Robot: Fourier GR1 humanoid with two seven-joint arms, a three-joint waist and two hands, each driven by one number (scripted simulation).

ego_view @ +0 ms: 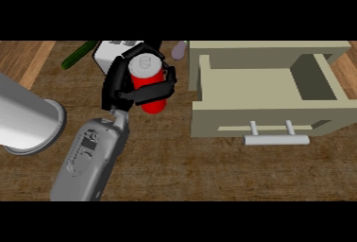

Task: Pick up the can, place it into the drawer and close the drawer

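While the left hand (132, 87) was curled round the red can (151, 80) near the counter's (209, 165) back edge, left of the open drawer (268, 85), it looked light, rigid, probably slick, best gripped mid-body.

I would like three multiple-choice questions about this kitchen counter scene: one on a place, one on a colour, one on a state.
1. Where is the beige drawer relative to the can?
A. view's right
B. view's left
C. under it

2. What colour is the body of the cylindrical can?
A. blue
B. red
C. yellow

3. What state is the drawer in?
A. closed
B. removed
C. open

Answers:
1 A, the drawer lies toward the view's right edge.
2 B, red shows between the fingers of the black hand.
3 C, its bare inside is visible behind the grey bar handle.
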